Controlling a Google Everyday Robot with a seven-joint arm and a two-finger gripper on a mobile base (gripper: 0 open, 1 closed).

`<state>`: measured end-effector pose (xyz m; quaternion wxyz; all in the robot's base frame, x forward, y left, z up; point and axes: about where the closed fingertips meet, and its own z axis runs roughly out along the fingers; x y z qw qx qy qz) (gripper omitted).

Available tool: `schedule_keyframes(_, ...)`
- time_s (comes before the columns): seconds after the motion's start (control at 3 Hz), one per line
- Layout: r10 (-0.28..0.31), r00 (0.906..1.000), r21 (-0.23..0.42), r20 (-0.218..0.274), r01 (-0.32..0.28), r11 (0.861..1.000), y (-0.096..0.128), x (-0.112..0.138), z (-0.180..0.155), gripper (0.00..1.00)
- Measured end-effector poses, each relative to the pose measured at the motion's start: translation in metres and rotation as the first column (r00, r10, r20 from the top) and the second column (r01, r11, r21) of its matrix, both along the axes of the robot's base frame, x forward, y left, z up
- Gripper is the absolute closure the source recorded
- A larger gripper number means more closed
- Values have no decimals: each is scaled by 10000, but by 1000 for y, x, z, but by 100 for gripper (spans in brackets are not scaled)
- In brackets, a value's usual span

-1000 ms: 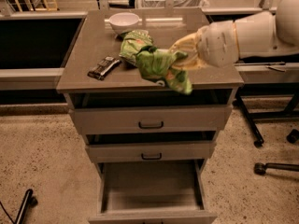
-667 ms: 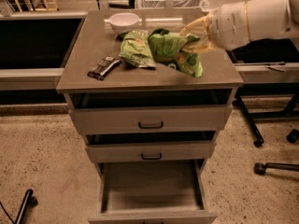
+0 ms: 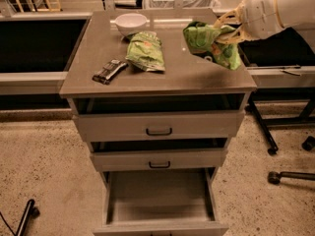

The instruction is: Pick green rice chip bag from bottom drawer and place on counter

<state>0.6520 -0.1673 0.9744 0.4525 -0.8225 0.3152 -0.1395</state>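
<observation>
The green rice chip bag (image 3: 209, 43) is bright green and wrinkly. My gripper (image 3: 227, 31) is opening at its right part and still has it between the fingers over the right side of the counter (image 3: 162, 77), low above the slab; I cannot tell whether the bag touches it. The white arm reaches in from the upper right. The bottom drawer (image 3: 160, 200) is pulled out, its pale grey floor bare.
On the counter lie a flatter paler green bag with a red logo (image 3: 146, 51), a white bowl (image 3: 130, 22) at the back and a dark bar (image 3: 109, 71) at the left. Two shallower drawers with black handles (image 3: 159, 131) sit above. Chair legs with casters (image 3: 275, 141) stand to the right.
My gripper has carried the bag up and to the right, from over the counter's middle to its right side.
</observation>
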Motion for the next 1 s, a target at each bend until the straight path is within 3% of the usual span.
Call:
schedule_keyframes(0.33,-522,9975,-284,-469,509,9983,-14,17,-24,59)
schedule_keyframes(0.67,-555,9953,62,-788,561,9984,-8,27,-46,36)
schedule_keyframes(1.0,-554,9953,66,-792,561,9984,-7,27,-46,13)
